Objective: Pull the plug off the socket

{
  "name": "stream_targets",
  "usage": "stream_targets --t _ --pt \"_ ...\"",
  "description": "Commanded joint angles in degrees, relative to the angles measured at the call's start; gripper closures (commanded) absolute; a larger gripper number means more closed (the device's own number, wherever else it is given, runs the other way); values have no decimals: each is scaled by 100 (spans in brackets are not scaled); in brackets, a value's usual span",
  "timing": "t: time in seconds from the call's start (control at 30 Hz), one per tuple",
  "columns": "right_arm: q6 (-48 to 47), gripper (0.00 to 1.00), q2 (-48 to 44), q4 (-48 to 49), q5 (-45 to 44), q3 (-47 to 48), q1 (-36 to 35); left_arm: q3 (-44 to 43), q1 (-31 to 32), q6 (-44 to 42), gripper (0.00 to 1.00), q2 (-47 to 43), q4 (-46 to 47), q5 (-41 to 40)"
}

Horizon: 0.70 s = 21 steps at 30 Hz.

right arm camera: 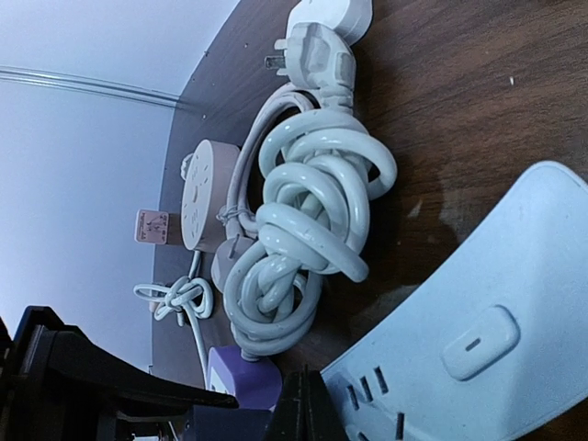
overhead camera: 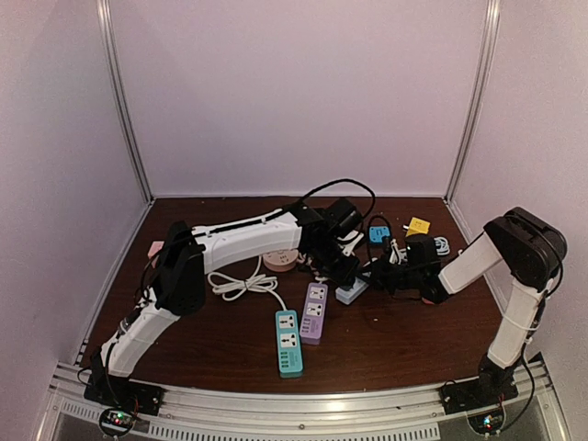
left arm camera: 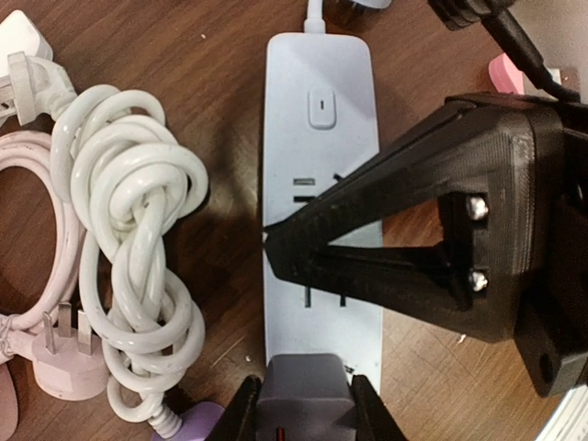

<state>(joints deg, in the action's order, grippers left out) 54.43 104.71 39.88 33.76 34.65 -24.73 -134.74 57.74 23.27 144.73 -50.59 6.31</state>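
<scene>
Plug (left arm camera: 305, 400) grey, boxy, on white oblong socket strip (left arm camera: 320, 156).

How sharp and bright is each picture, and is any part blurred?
Top external view: soft, violet cast, the dark table swallows detail. Left wrist view: the white power strip is sharp, the grey plug at the bottom edge looks blurred. Right wrist view: the coiled cable is crisp, the right fingers are almost black.
</scene>
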Motion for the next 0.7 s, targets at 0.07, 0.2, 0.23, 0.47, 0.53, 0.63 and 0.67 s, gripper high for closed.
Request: stream_targets --t 0.07,0.2,0.23,0.47,0.53,0.63,0.67 --pt "-69 100 373 -1184 -141 -506 162 -220 -255 207 100 -462 945 332" --pt "-113 100 375 -1254 -164 -452 179 -136 -215 -114 100 -592 919 189" --pt "-117 100 380 -1252 -167 -443 181 -94 -202 -176 100 -621 910 131" --pt "-185 100 410 -1306 -198 -430 184 -6 -21 -518 100 -683 822 -240" --pt "-205 100 403 -1330 -206 -420 180 -8 25 -555 100 -683 814 -267" --pt "-258 100 354 -1428 -237 -399 180 9 27 -560 100 -674 814 -194" --pt "-277 100 324 -1463 -261 -396 179 9 27 -560 100 -680 814 -183"
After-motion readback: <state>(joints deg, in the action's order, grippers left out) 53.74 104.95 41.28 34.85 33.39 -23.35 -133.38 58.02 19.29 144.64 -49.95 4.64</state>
